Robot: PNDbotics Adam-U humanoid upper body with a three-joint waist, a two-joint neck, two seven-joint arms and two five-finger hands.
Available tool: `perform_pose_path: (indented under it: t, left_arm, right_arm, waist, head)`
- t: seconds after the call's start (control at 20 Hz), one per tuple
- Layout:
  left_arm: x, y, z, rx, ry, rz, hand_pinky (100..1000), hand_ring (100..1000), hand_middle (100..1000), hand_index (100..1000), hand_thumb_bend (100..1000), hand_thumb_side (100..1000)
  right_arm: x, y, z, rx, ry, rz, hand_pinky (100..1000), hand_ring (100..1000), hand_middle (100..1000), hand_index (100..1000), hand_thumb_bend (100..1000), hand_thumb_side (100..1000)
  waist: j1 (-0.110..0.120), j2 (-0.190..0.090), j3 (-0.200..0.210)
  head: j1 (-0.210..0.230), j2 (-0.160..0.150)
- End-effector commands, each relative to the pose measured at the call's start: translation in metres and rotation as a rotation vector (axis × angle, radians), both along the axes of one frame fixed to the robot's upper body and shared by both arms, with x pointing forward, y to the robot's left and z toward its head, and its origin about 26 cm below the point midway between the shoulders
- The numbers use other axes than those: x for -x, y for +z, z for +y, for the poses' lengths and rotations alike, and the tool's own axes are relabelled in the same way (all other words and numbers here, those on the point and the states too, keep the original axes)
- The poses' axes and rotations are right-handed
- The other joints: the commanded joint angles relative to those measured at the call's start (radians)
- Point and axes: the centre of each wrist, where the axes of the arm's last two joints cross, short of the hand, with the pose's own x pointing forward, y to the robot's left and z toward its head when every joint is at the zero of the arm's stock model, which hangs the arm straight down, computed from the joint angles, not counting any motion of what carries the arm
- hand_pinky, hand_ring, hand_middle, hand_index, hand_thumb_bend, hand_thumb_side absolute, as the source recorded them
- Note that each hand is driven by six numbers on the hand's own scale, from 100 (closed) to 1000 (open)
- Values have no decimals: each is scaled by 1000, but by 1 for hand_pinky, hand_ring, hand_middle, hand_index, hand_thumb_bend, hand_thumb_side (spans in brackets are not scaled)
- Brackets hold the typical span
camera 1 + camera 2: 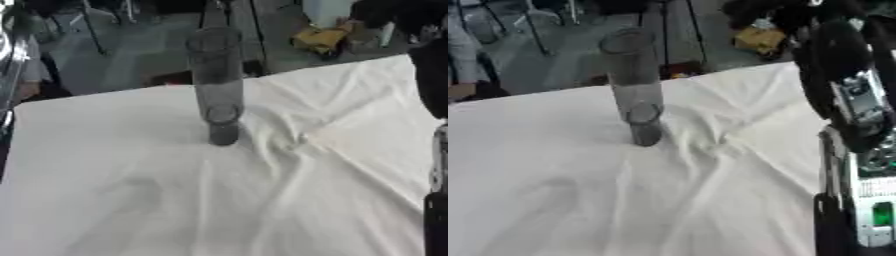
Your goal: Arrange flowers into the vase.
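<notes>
Standing upright near the middle of the worktop [105, 150]: a tall, clear, smoky-grey vase [216, 85], base planted on the white cloth [332, 150]. Left eye view: cloth is smooth left of the vase, creased in ridges running from the vase base toward the near right. No flowers visible in the vase or on the cloth. Vase top reaches past the worktop's far edge, against the grey floor [131, 55] behind. Right arm [435, 150] shows only as a black and silver strip down the right edge, well apart from the vase. Hand itself a dark blur at the top right.

Right eye view: same vase [634, 85], sitting a bit left of centre. Right arm [855, 125] takes up the right side, black shell with silver joints and a small green patch low down. It comes in from the upper right, over the cloth's right part, not touching the vase. A dark mass at the top right could be the right hand [776, 15], but it is blurred; cannot tell how its fingers stand. Left hand shows in neither view. Yellow-brown object [759, 37] on the floor beyond the worktop.
</notes>
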Motion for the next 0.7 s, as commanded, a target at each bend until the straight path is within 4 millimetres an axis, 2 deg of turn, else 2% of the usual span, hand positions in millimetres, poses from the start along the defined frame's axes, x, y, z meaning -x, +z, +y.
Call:
perform_pose_path:
  t: [0.05, 0.7]
  left_arm:
    - [4, 21, 2, 99, -28, -65, 100, 100, 100, 107, 100, 699]
    - [-19, 46, -3, 374, -208, -205, 100, 100, 100, 109, 100, 743]
  right_arm:
    - [-7, 9, 9, 57, 16, -23, 760, 768, 607, 827, 226, 1000]
    - [-31, 10, 27, 134, 52, -42, 760, 766, 602, 826, 234, 1000]
  waist:
    - [1, -27, -1]
    - [18, -26, -20]
  head:
    - [10, 1]
    - [39, -8]
